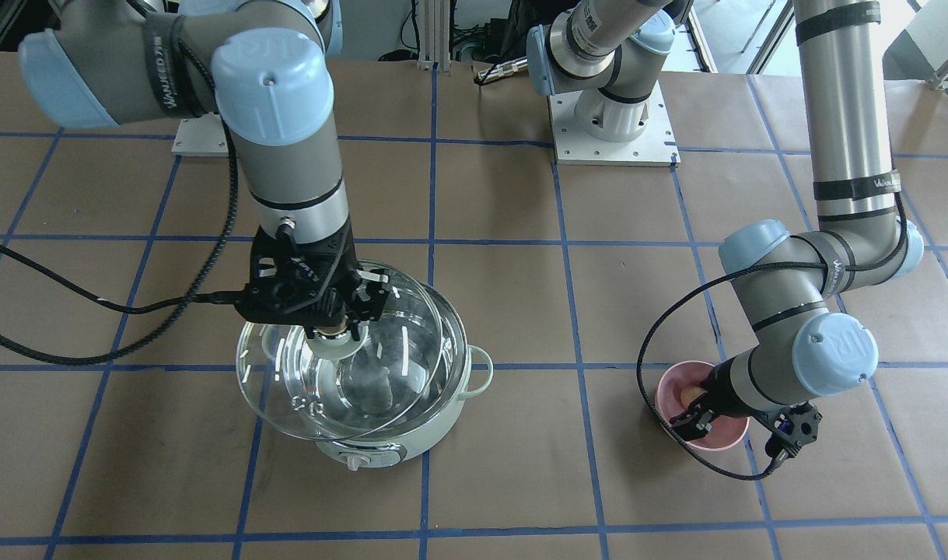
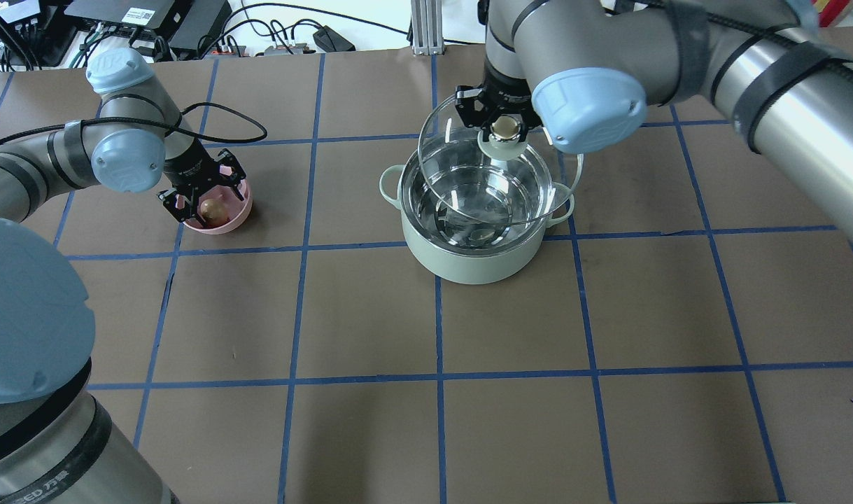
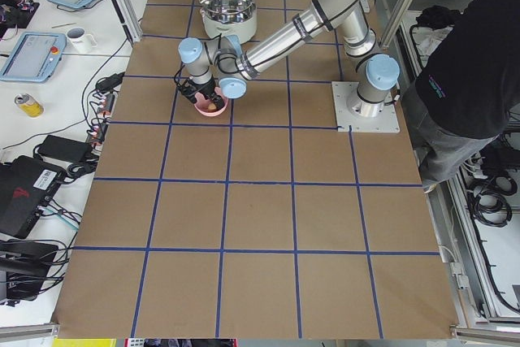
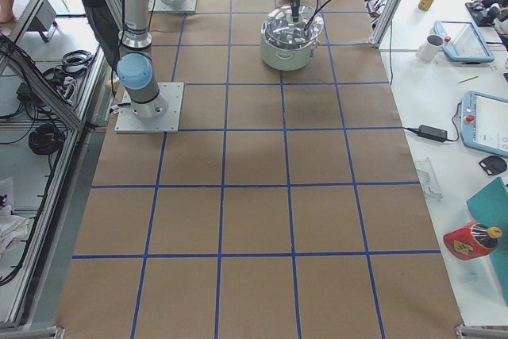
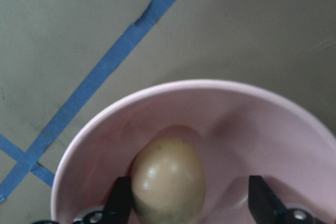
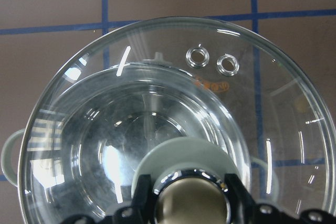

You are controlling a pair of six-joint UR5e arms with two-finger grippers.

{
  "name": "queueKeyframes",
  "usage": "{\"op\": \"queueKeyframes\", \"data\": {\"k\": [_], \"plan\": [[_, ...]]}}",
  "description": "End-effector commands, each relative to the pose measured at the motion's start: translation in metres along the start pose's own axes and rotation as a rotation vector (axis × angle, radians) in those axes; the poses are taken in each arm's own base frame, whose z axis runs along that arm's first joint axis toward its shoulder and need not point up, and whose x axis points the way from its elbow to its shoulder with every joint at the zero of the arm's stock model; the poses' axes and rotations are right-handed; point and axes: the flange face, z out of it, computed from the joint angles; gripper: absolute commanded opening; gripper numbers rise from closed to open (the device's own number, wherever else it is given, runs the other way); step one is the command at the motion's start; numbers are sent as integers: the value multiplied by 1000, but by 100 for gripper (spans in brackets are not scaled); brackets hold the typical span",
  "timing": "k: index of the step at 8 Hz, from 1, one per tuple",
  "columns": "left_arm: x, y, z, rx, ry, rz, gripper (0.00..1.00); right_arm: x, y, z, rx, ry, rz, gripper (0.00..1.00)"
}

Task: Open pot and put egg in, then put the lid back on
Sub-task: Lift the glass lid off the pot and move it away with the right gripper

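Observation:
The mint-green pot (image 2: pixel 468 262) stands open on the table, its steel inside bare; it also shows in the front view (image 1: pixel 396 447). My right gripper (image 2: pixel 504 127) is shut on the cream-gold knob (image 6: pixel 191 203) of the glass lid (image 1: pixel 287 389). It holds the lid tilted just above the pot, shifted toward the far side. The tan egg (image 5: pixel 168 182) lies in a pink bowl (image 5: pixel 210 90). My left gripper (image 2: pixel 206 201) is open and lowered into the bowl (image 2: pixel 234 220). Its fingers straddle the egg (image 2: pixel 211 208): one finger is at the egg's side, the other is apart from it.
Brown paper with blue tape squares covers the table. The arm bases (image 1: pixel 613 124) stand at the robot's edge. A black cable (image 1: pixel 92 303) loops through the air from the right wrist. An operator (image 3: pixel 471 79) stands beside the table. Side benches hold tablets (image 4: pixel 488 121) and a mug (image 4: pixel 434 45).

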Motion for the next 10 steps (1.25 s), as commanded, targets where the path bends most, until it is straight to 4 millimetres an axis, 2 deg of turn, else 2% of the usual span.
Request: {"op": "queueKeyframes", "data": {"k": [1,4,5,6,8,10], "plan": [[1,0,1,-3,4,-2,36,80,-12,-47,9,17,-88,0],[0,0,-2,4,2,-4,5,161,-25,-69,23,56,-150,0],[0,0,-8,12,6,-4,0,191,-29,-68,6,68,-147,0],[0,0,-19,27,16,-2,0,208,-27,-74,1,75,-164,0],[-6,8,-52,49,18,2,0,221,-27,-71,-9,76,-195,0],[-23,34,-109,65,-48,103,0,222,-28,-68,-11,79,-235,0]]}}
